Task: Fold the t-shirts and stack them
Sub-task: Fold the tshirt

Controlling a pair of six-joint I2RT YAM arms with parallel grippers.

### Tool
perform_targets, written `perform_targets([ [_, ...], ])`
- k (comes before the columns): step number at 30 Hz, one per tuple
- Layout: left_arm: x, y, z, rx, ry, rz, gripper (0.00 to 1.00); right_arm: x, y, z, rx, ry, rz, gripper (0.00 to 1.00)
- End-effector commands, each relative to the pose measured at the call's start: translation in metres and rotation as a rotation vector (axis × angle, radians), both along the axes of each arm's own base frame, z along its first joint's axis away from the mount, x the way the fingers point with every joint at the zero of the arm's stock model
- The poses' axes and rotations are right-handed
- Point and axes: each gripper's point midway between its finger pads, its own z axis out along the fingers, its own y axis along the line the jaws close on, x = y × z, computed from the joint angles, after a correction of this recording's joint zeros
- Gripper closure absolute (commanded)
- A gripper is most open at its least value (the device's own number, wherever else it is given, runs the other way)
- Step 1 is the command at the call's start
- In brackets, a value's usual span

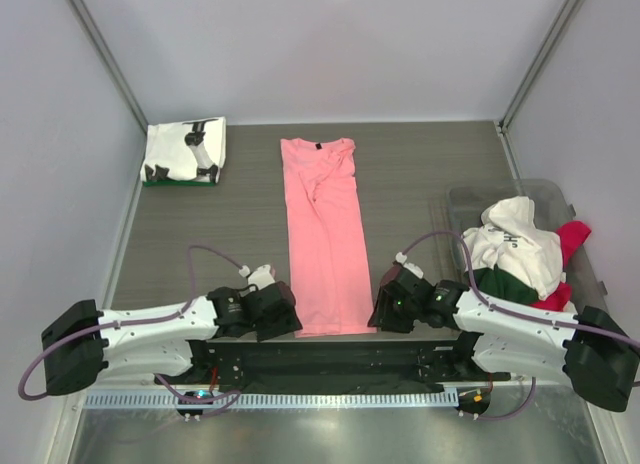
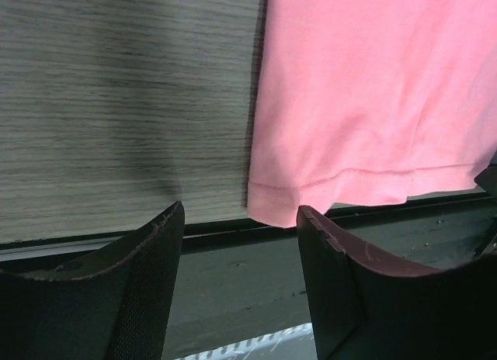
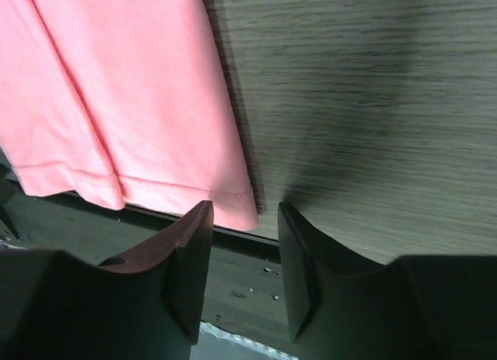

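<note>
A salmon-pink t-shirt [image 1: 325,239] lies folded into a long strip down the middle of the table, its hem at the near edge. My left gripper [image 1: 283,314] is open beside the hem's left corner [image 2: 272,193], touching nothing. My right gripper [image 1: 382,312] is open beside the hem's right corner [image 3: 237,209], also empty. A folded white t-shirt with black print [image 1: 184,151] lies at the back left on a dark green one. A heap of white, dark green and red t-shirts [image 1: 525,254] sits at the right.
The heap rests in a clear plastic bin [image 1: 520,196] at the right. Grey walls close in the wood-grain table [image 1: 230,224]. A black base bar [image 1: 330,359] runs along the near edge under the hem.
</note>
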Motion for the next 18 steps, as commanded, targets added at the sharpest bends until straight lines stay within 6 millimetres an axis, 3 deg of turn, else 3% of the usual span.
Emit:
perform_targets([
  [1, -0.001, -0.007, -0.003, -0.042, -0.005, 0.037, 0.39, 0.005, 0.005, -0.006, 0.025, -0.016, -0.041, 0.56],
  [11, -0.007, -0.012, -0.022, -0.064, 0.01, 0.042, 0.43, 0.001, 0.001, -0.022, -0.004, 0.007, -0.035, 0.77],
  [14, -0.01, -0.01, -0.026, -0.05, 0.017, 0.044, 0.51, 0.001, 0.0, -0.023, -0.005, 0.005, -0.034, 0.83],
  [18, -0.014, -0.008, -0.028, -0.056, 0.021, 0.06, 0.78, -0.001, -0.001, -0.024, -0.004, 0.009, -0.034, 0.92],
])
